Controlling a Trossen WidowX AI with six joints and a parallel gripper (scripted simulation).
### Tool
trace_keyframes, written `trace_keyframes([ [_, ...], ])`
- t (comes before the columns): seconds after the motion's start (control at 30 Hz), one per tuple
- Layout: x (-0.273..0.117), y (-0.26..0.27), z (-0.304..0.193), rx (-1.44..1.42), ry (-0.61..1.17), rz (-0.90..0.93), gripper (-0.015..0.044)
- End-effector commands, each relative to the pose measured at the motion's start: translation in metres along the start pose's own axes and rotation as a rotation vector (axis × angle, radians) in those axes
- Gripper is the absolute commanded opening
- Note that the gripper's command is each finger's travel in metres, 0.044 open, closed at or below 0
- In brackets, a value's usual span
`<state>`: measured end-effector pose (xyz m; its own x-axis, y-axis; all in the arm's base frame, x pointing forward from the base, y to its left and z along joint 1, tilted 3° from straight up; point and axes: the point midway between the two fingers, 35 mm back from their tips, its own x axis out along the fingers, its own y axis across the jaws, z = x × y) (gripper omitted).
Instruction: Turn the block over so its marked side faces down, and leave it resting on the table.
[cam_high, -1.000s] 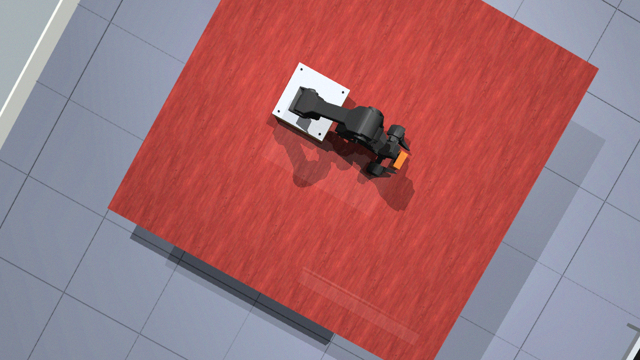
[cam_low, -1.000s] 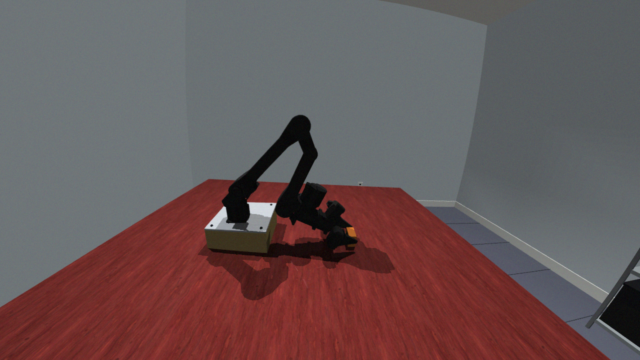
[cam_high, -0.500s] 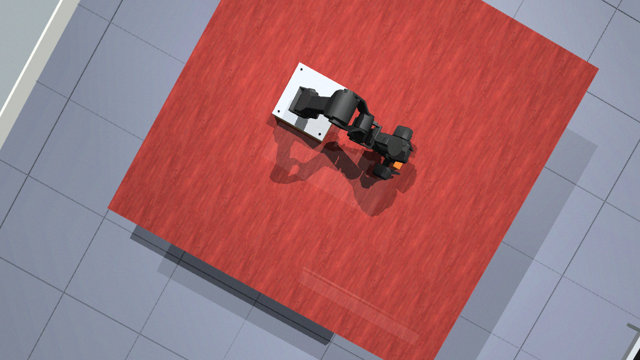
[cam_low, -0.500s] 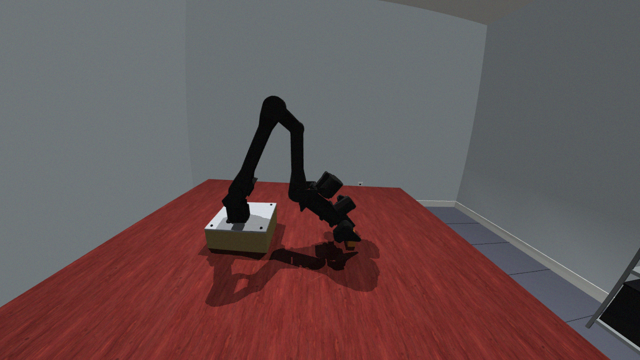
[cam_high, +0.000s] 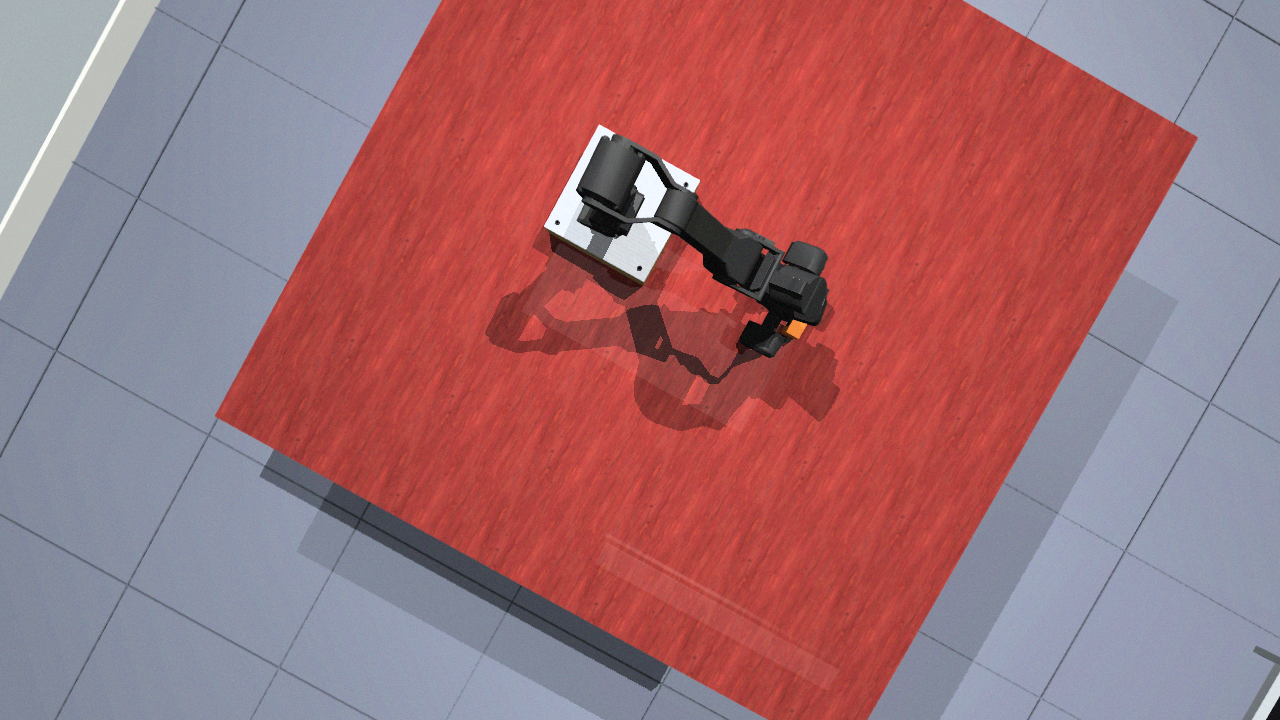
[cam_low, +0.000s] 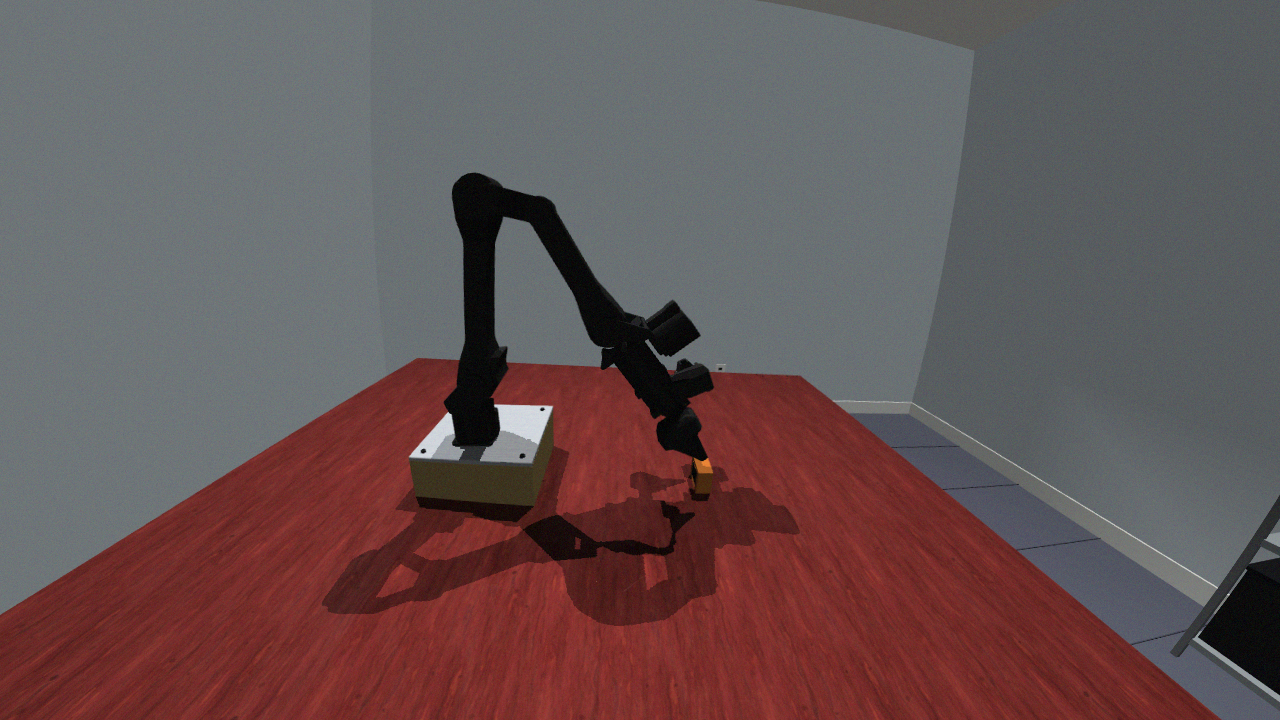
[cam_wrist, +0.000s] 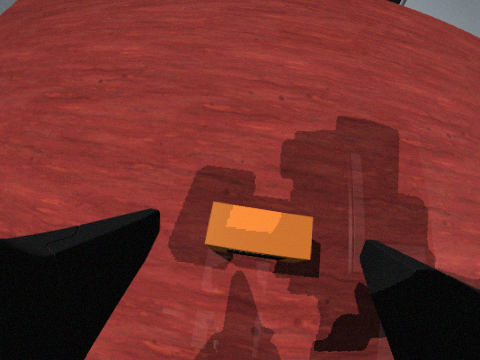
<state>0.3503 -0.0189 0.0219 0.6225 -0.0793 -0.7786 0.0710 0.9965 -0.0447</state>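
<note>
Grey walls close off the room behind a red wooden table (cam_low: 268, 573), and our arm (cam_low: 572, 268) stands on a pale square base (cam_low: 483, 461) near the table's middle. We find no brand, label or writing that can be read on anything here.

Our gripper (cam_wrist: 256, 256) hangs over the table with its two black fingers spread wide apart, and nothing sits between them.

The block (cam_wrist: 260, 231) is orange and rests on the table below the gripper, touching neither finger. In the wrist view its long axis runs across the picture, from one finger toward the other, tilted slightly down to the right. Its upper face is plain orange with a paler patch of light on it; a dark strip shows along its lower edge, and we cannot tell whether that is the marked side or only shadow.

From the top view the block (cam_high: 793, 329) peeks out just beside the gripper's tip, mostly hidden by the arm. In the exterior view the block (cam_low: 701, 476) sits directly under the fingertips, among the arm's shadows on the wood.
</note>
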Motion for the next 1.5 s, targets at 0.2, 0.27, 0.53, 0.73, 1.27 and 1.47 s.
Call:
trace_keyframes([
  [0.2,-0.013,-0.001,0.000,0.006,0.075,-0.006,0.0440],
  [0.27,-0.010,-0.001,0.007,0.006,0.133,-0.005,0.0440],
  [0.53,-0.003,-0.001,0.032,0.005,0.393,-0.004,0.0440],
  [0.73,-0.008,-0.002,0.046,0.007,0.589,-0.004,0.0440],
  [1.27,0.015,-0.002,0.029,0.008,0.670,-0.004,0.0440],
  [1.47,0.026,-0.002,0.021,0.008,0.670,-0.004,0.0440],
])
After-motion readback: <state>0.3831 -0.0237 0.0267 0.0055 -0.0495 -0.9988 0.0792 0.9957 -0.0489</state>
